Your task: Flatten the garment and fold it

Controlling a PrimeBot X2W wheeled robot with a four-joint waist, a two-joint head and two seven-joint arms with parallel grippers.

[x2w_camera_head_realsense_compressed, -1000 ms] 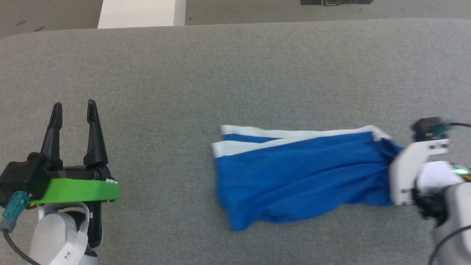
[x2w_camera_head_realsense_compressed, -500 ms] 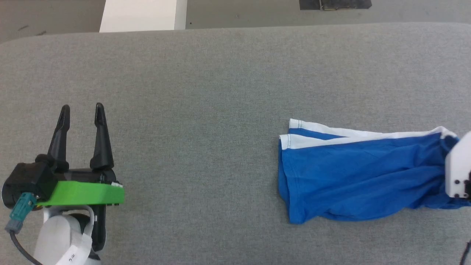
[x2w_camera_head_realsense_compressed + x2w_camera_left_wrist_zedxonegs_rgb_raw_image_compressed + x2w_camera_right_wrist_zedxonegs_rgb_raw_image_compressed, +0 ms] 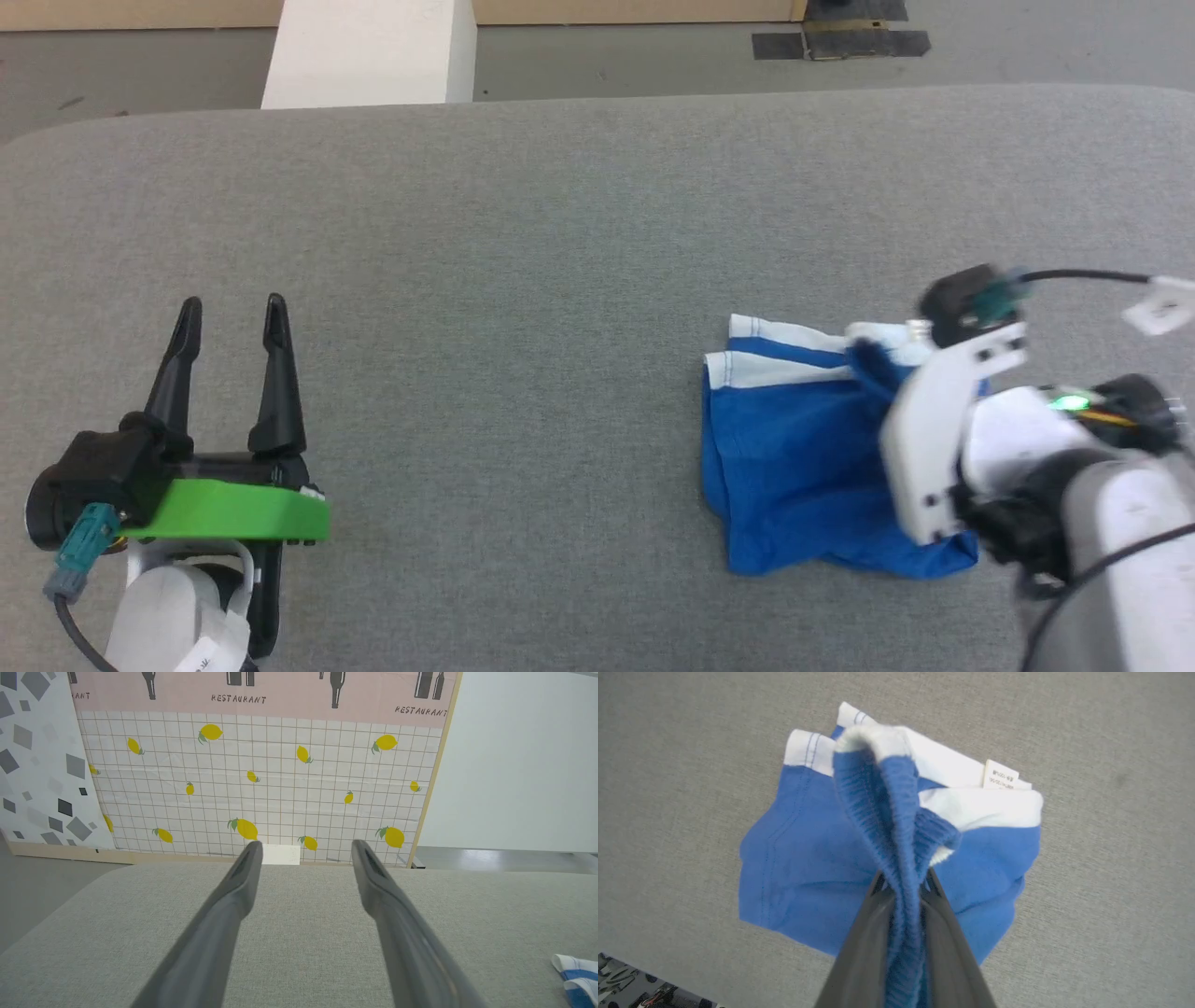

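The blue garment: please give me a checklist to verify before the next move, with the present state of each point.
1. Right claw shut on the royal-blue soft cloth garment, at its ribbed edge: ok.
2. Garment flat on the grey fabric-covered table: not ok, it lies bunched and doubled over.
3. Left claw open and holding nothing: ok.
4. Left claw apart from the garment: ok.
5. How many cloth layers the right claw pinches: cannot tell.

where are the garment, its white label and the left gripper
garment (image 3: 794,448): head view, on its blue middle panel
white label (image 3: 1001,775): right wrist view, middle of the tag
left gripper (image 3: 232,306): head view, midway between the tips of its open jaws
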